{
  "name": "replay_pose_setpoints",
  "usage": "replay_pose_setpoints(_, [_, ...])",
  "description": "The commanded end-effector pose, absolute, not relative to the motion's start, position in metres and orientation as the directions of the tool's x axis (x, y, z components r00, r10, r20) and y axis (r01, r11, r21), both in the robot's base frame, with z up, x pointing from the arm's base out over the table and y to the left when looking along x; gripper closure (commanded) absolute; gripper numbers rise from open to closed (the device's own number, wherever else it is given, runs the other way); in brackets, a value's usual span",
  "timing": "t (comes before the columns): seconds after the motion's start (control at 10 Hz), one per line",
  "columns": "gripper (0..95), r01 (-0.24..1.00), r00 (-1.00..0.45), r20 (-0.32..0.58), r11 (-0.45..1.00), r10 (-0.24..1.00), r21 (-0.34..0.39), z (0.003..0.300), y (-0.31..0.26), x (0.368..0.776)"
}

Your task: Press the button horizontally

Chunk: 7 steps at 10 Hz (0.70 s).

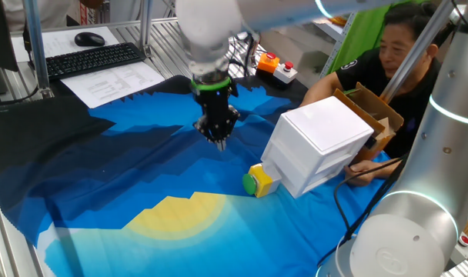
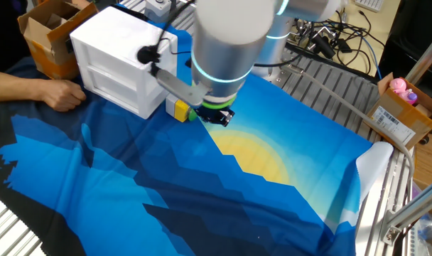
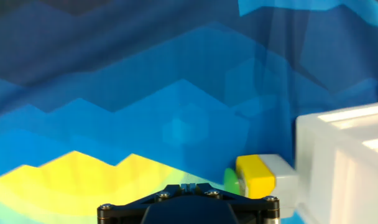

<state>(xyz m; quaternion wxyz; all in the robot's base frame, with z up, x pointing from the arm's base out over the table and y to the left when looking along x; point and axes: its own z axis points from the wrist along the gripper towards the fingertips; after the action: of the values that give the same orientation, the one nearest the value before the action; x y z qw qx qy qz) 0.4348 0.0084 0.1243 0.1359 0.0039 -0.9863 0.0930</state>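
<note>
The button (image 1: 250,183) is small, round and green, set in the side of a yellow cube (image 1: 264,180) that rests against the white box (image 1: 319,142) on the blue cloth. It also shows in the other fixed view (image 2: 192,112) and low right in the hand view (image 3: 230,180). My gripper (image 1: 218,141) points down and hovers over the cloth, left of and behind the button, apart from it. In the hand view my gripper (image 3: 188,186) shows its fingertips meeting with nothing between them. In the other fixed view my gripper (image 2: 217,117) sits just right of the button.
A person's hand (image 2: 60,93) rests beside the white box, with a cardboard box (image 2: 49,32) behind. A red button on an orange and white base (image 1: 276,65), a keyboard (image 1: 91,59) and papers (image 1: 115,81) lie at the back. A second arm's base (image 1: 403,231) stands front right.
</note>
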Motion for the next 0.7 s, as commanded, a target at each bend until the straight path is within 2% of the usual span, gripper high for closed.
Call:
replay_pose_setpoints(0.1, [95.0,-0.051,-0.972,0.235,0.986,-0.012,-0.157,0.108,-0.003,0.426])
replay_pose_setpoints(0.7, [95.0,-0.070,-0.981,0.187,0.986,-0.042,-0.149,0.073,-0.023,0.410])
